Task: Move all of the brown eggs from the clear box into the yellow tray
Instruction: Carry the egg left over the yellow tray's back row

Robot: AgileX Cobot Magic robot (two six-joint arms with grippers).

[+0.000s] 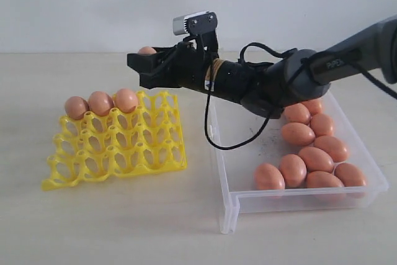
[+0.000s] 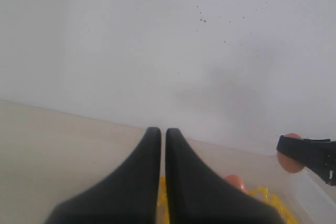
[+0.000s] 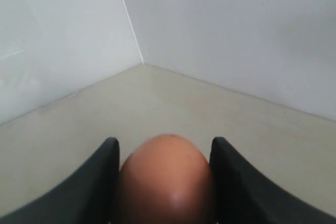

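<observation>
My right gripper is shut on a brown egg and holds it in the air above the far right corner of the yellow tray. The held egg's top peeks over the black fingers. Three brown eggs sit in the tray's back row. Several more brown eggs lie in the clear box on the right. My left gripper is shut with nothing in it; it does not show in the exterior view. The left wrist view also catches the held egg.
The right arm reaches from the upper right across the box's back wall, with a black cable looping down into the box. The beige table carries tray and box side by side, a narrow gap between them.
</observation>
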